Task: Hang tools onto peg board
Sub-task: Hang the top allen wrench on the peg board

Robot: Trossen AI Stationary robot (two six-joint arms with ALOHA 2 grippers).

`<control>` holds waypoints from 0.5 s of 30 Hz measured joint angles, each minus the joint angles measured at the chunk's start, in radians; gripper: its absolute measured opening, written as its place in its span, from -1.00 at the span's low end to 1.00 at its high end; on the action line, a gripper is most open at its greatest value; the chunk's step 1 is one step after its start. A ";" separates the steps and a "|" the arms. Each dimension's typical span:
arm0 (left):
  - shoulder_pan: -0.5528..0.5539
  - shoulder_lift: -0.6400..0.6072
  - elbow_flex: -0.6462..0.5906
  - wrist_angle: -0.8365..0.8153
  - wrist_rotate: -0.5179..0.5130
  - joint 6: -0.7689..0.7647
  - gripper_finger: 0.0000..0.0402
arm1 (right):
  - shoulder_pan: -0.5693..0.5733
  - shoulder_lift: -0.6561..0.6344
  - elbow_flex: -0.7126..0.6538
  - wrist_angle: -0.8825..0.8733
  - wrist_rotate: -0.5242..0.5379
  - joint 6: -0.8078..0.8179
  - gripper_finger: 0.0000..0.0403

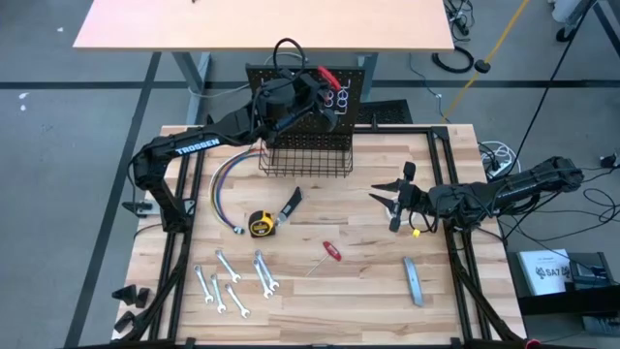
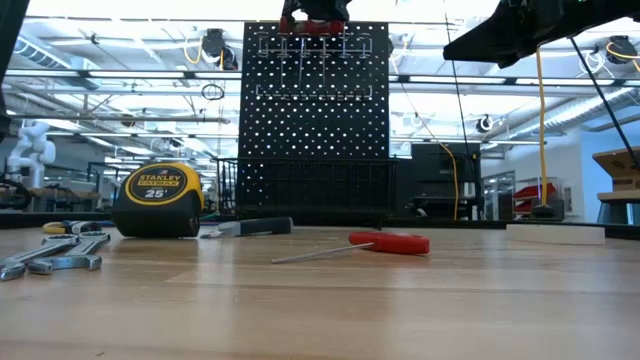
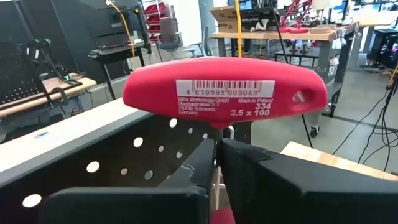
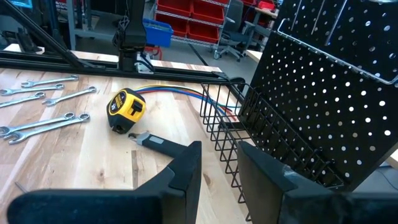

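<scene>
My left gripper (image 1: 312, 92) is up at the top edge of the black peg board (image 2: 315, 120), shut on a red T-handled tool (image 3: 224, 93). In the high view its handle (image 1: 327, 76) shows above the board. My right gripper (image 4: 219, 167) hovers open over the table's right half (image 1: 387, 199), touching nothing. Lying flat on the table are the yellow tape measure (image 1: 260, 224), black-handled knife (image 1: 292, 205), a red-handled screwdriver (image 1: 331, 252), several silver wrenches (image 1: 232, 276) and the grey bar (image 1: 414, 281). My left gripper pinches the thin metal shaft (image 3: 217, 134) of the T-handled tool between its two fingers, just under the red crossbar handle. The handle sits crosswise beyond the fingertips. The tool is lifted clear of the table, beside the peg board's top edge (image 3: 124, 155). The fingers hide the rest of the shaft.
A black wire basket (image 1: 305, 155) stands at the peg board's base, with a bundle of coloured wires (image 1: 225, 189) to its left. Ring holders (image 2: 315, 45) run along the board's top. Black frame rails (image 1: 174, 242) line both sides of the table. Bare wood lies between the screwdriver and the bar.
</scene>
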 joint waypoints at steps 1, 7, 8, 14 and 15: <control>0.000 0.000 0.000 0.000 0.000 -0.001 -0.78 | 0.000 0.000 0.000 0.000 0.000 0.000 -0.54; 0.000 0.000 0.000 -0.004 0.000 -0.001 -0.70 | 0.000 0.000 0.000 0.000 0.000 0.000 -0.54; 0.000 0.000 0.000 -0.007 0.000 -0.002 -0.70 | 0.000 0.000 0.000 0.000 0.000 0.000 -0.54; 0.006 -0.003 0.002 -0.043 0.033 -0.027 -0.70 | 0.000 0.000 0.000 0.000 0.000 0.000 -0.54; 0.006 -0.003 0.002 -0.045 0.035 -0.027 -0.70 | 0.000 0.000 0.000 0.000 0.000 0.000 -0.54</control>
